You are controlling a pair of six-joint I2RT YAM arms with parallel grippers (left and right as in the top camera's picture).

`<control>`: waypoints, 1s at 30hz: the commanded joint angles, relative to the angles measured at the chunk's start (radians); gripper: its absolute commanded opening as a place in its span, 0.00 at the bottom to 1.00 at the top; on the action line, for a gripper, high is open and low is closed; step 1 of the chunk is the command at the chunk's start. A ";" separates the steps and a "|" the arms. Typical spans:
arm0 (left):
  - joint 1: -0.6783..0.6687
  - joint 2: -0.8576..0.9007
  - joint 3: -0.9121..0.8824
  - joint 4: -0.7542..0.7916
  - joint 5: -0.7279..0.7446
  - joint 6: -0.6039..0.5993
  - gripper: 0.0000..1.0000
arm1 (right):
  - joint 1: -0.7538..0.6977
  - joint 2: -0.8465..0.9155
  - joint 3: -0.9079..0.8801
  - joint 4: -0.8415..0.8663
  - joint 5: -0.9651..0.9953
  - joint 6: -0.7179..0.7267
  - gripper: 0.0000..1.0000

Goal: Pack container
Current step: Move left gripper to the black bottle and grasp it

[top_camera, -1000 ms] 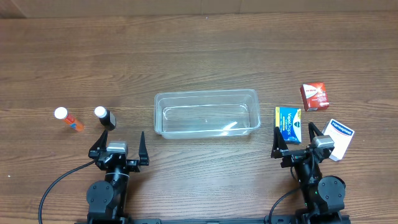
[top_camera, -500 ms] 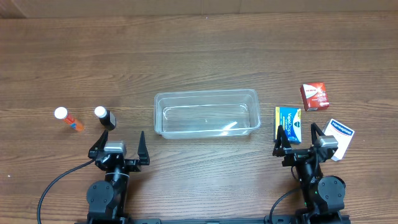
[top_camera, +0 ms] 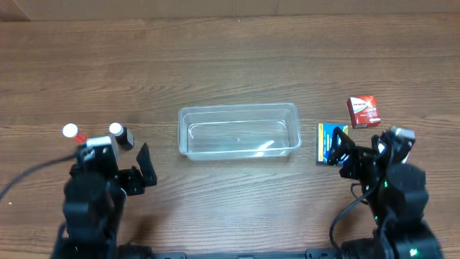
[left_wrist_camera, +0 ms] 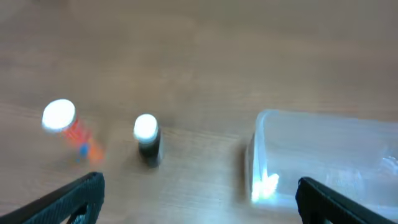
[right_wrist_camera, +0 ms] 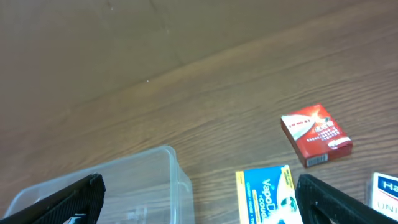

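Note:
The clear plastic container (top_camera: 237,108) lies empty at the table's middle; it also shows in the left wrist view (left_wrist_camera: 323,155) and the right wrist view (right_wrist_camera: 112,183). My left gripper (top_camera: 109,167) (left_wrist_camera: 199,205) is open and empty, above the table just near of a dark bottle (top_camera: 122,134) (left_wrist_camera: 148,140) and an orange bottle (top_camera: 70,132) (left_wrist_camera: 67,126). My right gripper (top_camera: 365,154) (right_wrist_camera: 199,202) is open and empty above a blue box (top_camera: 330,139) (right_wrist_camera: 268,196), right of the container.
A red box (top_camera: 364,111) (right_wrist_camera: 316,135) lies at the right, beyond the blue box. A white box (right_wrist_camera: 385,190) shows at the right wrist view's edge; my right arm hides it from overhead. Bare wood lies beyond the container.
Both arms have lifted off their rest pose. The left arm has swung left toward the bottles; the right arm has swung right over the boxes. Both stay open.

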 commanded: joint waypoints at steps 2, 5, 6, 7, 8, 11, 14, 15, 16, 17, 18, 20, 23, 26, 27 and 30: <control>0.008 0.303 0.311 -0.245 -0.023 -0.019 1.00 | -0.050 0.270 0.277 -0.216 -0.001 0.035 1.00; 0.008 0.469 0.483 -0.400 -0.019 -0.019 1.00 | -0.173 0.484 0.480 -0.405 -0.031 0.031 1.00; 0.008 0.507 0.524 -0.440 -0.016 -0.018 1.00 | -0.232 0.558 0.525 -0.445 -0.089 -0.002 1.00; 0.008 0.541 0.561 -0.483 -0.016 -0.019 1.00 | -0.288 0.624 0.554 -0.474 -0.181 -0.073 1.00; 0.008 0.553 0.577 -0.504 -0.016 -0.018 1.00 | -0.323 0.665 0.557 -0.485 -0.228 -0.112 1.00; 0.021 0.557 0.591 -0.519 -0.051 -0.040 1.00 | -0.385 0.743 0.557 -0.507 -0.229 -0.144 1.00; 0.115 0.578 0.591 -0.510 -0.045 -0.084 1.00 | -0.395 0.757 0.557 -0.500 -0.229 -0.147 1.00; 0.167 0.611 0.591 -0.487 -0.042 -0.069 1.00 | -0.394 0.757 0.557 -0.499 -0.229 -0.147 1.00; 0.205 0.671 0.591 -0.465 -0.039 -0.048 1.00 | -0.394 0.757 0.557 -0.499 -0.229 -0.147 1.00; 0.217 0.727 0.592 -0.450 -0.020 -0.019 1.00 | -0.394 0.757 0.557 -0.500 -0.230 -0.147 1.00; 0.220 0.775 0.596 -0.444 -0.006 -0.003 1.00 | -0.394 0.757 0.557 -0.500 -0.232 -0.147 1.00; 0.220 0.901 0.616 -0.436 -0.003 0.006 1.00 | -0.394 0.757 0.557 -0.500 -0.237 -0.148 1.00; 0.220 1.070 0.644 -0.412 0.027 0.029 1.00 | -0.394 0.757 0.557 -0.499 -0.237 -0.148 1.00; 0.229 1.130 0.643 -0.380 0.026 0.029 0.99 | -0.394 0.757 0.557 -0.500 -0.237 -0.148 1.00; 0.234 1.146 0.643 -0.366 0.026 0.029 0.99 | -0.394 0.757 0.557 -0.500 -0.237 -0.148 1.00; 0.240 1.190 0.642 -0.344 0.026 0.046 0.94 | -0.394 0.757 0.557 -0.500 -0.237 -0.148 1.00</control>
